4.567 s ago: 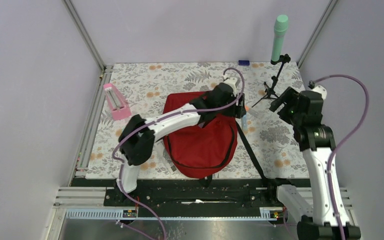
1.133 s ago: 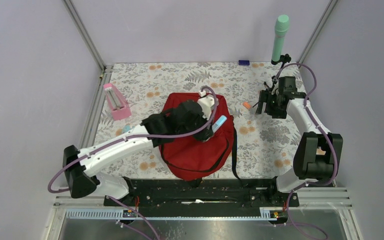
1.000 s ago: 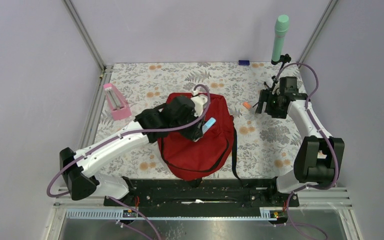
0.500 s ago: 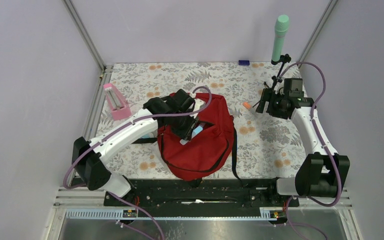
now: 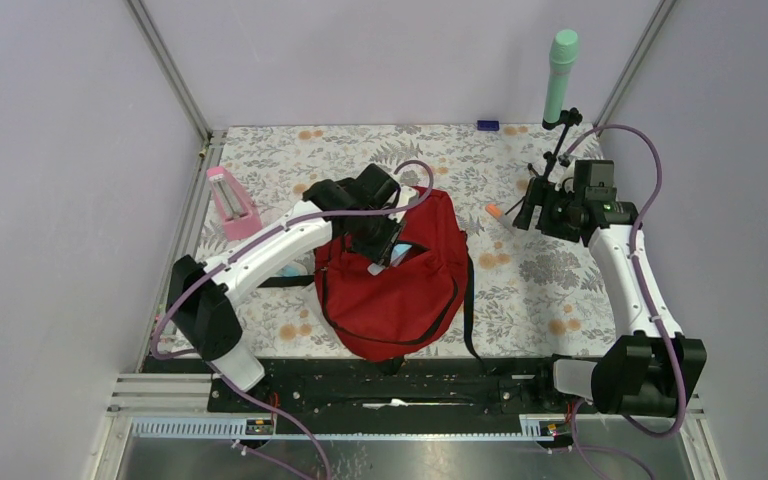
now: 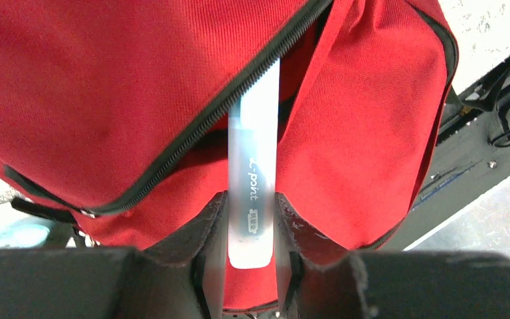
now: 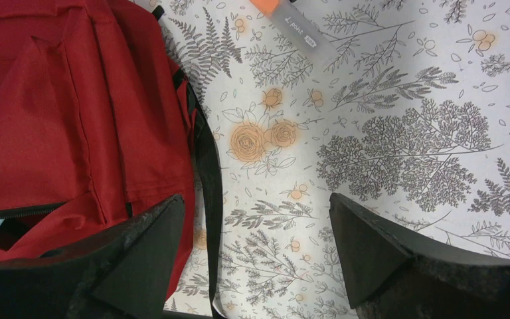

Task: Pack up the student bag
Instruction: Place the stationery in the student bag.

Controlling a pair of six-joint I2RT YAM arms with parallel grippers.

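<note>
From above, the student bag [image 5: 400, 300] lies in the middle of the flowered table [image 5: 280, 160], with a zipped opening gaping across its upper part. The left gripper [image 5: 382, 248] hangs right over that opening, clamped on a pale pen [image 5: 398, 257] whose far end dips into the bag. A pink case [image 5: 230, 203] stands near the table's left edge, well apart from the bag. Off to the right, the right gripper [image 5: 530, 208] hovers above the cloth just beside an orange-capped pen [image 5: 493, 211]. Behind it a green cylinder [image 5: 561, 70] sits on a small black stand [image 5: 550, 165].

Through the left wrist camera, both fingers press against the sides of the frosted white pen. The pen runs away from them and slips past the black zipper [image 6: 192, 143] into the red fabric; its tip is hidden inside.

Through the right wrist camera, the two fingers stand spread wide with nothing between them but flowered cloth below. The bag's red side fills the left, a black strap [image 7: 207, 173] lying along its edge. The orange-capped pen lies at the top, apart from the fingers.
</note>
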